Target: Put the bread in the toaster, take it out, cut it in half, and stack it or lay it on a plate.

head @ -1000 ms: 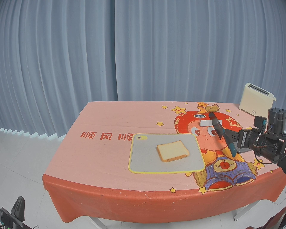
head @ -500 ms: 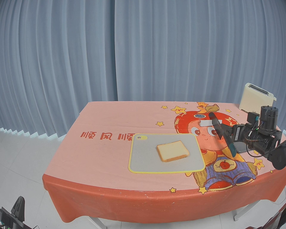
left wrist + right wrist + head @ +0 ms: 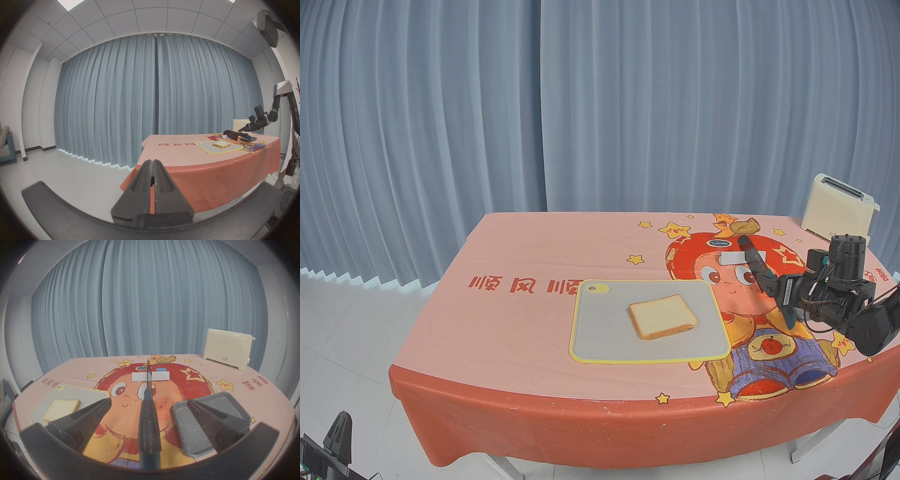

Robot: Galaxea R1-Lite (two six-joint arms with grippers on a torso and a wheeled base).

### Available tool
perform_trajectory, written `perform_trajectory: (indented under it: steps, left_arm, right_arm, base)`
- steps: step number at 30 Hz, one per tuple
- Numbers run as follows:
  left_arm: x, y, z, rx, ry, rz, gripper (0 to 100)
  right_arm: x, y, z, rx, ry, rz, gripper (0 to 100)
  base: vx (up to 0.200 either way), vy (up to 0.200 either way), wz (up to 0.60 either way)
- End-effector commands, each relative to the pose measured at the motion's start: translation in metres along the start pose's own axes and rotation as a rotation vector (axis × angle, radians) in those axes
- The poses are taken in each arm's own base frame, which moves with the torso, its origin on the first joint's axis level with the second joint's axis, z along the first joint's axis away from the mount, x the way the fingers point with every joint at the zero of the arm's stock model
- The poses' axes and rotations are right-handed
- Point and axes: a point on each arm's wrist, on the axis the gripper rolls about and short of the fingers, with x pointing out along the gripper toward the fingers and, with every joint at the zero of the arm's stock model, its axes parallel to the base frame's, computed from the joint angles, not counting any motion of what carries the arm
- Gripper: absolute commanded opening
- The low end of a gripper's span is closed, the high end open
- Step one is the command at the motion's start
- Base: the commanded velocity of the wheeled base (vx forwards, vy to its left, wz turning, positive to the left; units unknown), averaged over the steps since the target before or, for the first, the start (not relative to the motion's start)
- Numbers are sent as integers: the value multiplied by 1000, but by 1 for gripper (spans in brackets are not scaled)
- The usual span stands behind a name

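Blue-grey curtains [image 3: 550, 106] hang behind a table [image 3: 519, 337] covered with an orange cartoon-print cloth. Near the middle of the table lies a grey cutting board [image 3: 600, 331] with a yellow rim, and one whole slice of bread [image 3: 662, 316] rests flat on it. A cream toaster [image 3: 839, 209] stands at the far right corner. Between the board and the toaster a knife [image 3: 755, 261] lies with its blade propped on a small white block [image 3: 732, 257], its handle pointing toward the robot. The right end effector [image 3: 778, 290] sits at the handle, its fingers [image 3: 84, 421] spread wide on either side of it and not gripping. A grey tray [image 3: 212, 418] lies just beside the knife. The left end effector [image 3: 151, 165] hangs low, off the table's left side, its fingers pressed together on nothing.
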Motion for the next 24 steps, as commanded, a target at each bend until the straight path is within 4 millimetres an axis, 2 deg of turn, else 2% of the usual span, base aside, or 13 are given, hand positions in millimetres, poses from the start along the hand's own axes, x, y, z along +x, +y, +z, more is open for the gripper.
perform_trajectory:
  steps: [1,12,24]
  left_arm:
    - [1,0,-5,0,19,1,0]
    - [1,0,-5,0,19,1,0]
    - [1,0,-5,0,19,1,0]
  right_arm:
    - [6,1,-7,-5,32,-2,100]
    - [13,1,-16,-9,69,22,100]
    - [14,1,-14,-5,64,23,100]
  base:
    - [0,0,0]
    - [0,0,0]
    - [0,0,0]
